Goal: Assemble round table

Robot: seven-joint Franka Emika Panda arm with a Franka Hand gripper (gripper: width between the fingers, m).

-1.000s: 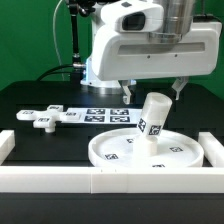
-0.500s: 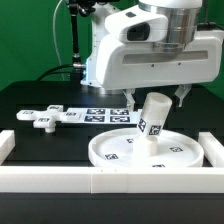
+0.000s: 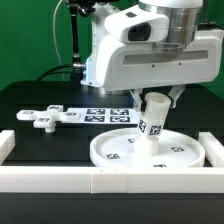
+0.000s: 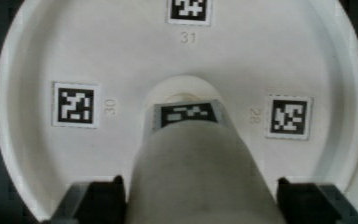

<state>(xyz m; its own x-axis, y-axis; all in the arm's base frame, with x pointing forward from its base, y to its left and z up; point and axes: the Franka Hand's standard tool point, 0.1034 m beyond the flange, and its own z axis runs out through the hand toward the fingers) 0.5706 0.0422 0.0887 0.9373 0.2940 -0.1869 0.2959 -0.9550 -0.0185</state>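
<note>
The large rimmed round disc [image 3: 175,155] lies flat near the front barrier. The short cylindrical post [image 3: 150,122] stands on its middle, leaning toward the exterior view's right. My gripper [image 3: 156,98] is low over the post's top, closed on it, with one finger on each side of it. In the wrist view the post [image 4: 194,150] fills the space between my two dark fingertips [image 4: 101,198], with the disc [image 4: 87,50] and its tags behind it. The fingers touch the post. The flat lobed foot piece [image 3: 45,117] lies at the exterior view's left.
The marker board [image 3: 105,113] lies behind the disc. Long white barrier bars [image 3: 100,182] run along the front and up both sides [image 3: 213,148]. The arm's white body fills the upper middle of the exterior view.
My gripper has closed on the top of the post. The post and disc have shifted slightly toward the exterior view's right.
</note>
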